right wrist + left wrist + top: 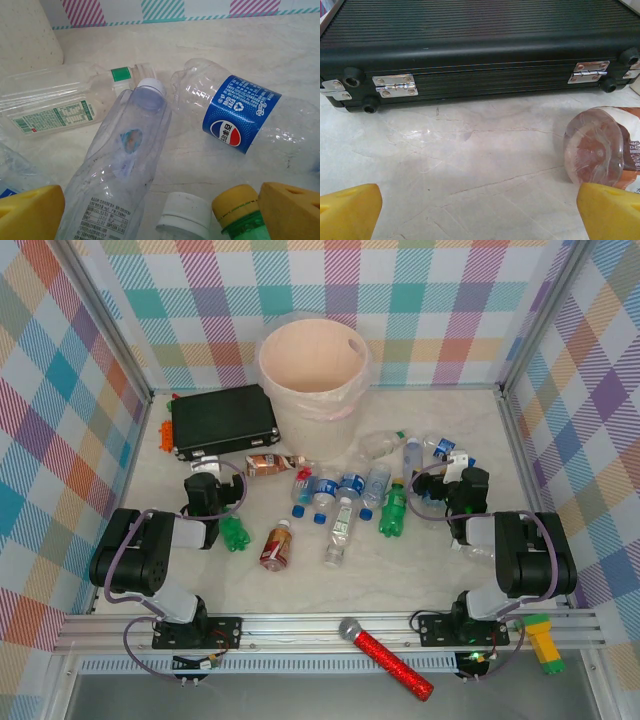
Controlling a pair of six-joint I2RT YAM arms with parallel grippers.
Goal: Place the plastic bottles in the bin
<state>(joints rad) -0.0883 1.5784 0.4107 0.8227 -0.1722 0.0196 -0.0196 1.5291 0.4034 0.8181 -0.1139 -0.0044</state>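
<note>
Left pincer (480,215): my yellow fingertips (350,212) stand spread wide, pinching nothing, low over the marbled table (470,165).
Right pincer (160,215): spread just as wide, with nothing between the tips.
Bin (298,412): upright at the far middle, with a clear liner over its rim; its beige inside wall shows.
Black case (470,45): closed, left of the bin, silver hinges facing me.
Plastic bottles (340,498): all lying on the table, near of the bin and outside it.
Arm pose: both arms are folded low, wrists pointing far. The left faces the case, with a brown-labelled bottle (597,152) just right of it. The right hangs over the heap.
Writing: a blue label bears the Pepsi globe on one clear bottle (240,112); the print on a green-labelled bottle (60,107) is too small to read.
</note>
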